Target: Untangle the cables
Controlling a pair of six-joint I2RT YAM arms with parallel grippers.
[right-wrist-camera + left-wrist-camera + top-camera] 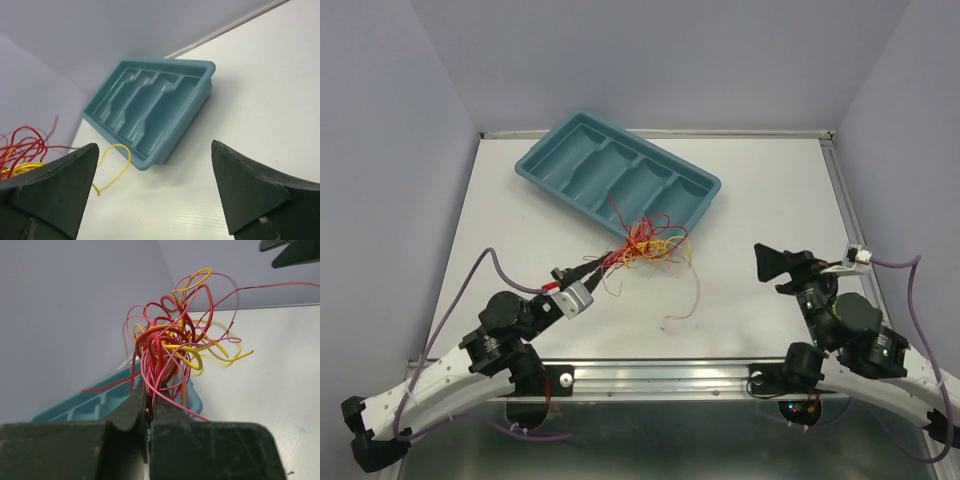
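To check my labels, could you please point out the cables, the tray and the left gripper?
cables point(645, 243), top view, middle of the tangle.
tray point(582, 160), top view, a bare compartment.
left gripper point(149, 388), left wrist view, between its shut fingertips.

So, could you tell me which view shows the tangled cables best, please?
Left wrist view: the cables fill the frame, each loop distinct, pinched in the left gripper. Top view shows a small bundle by the teal tray; right wrist catches only its edge.
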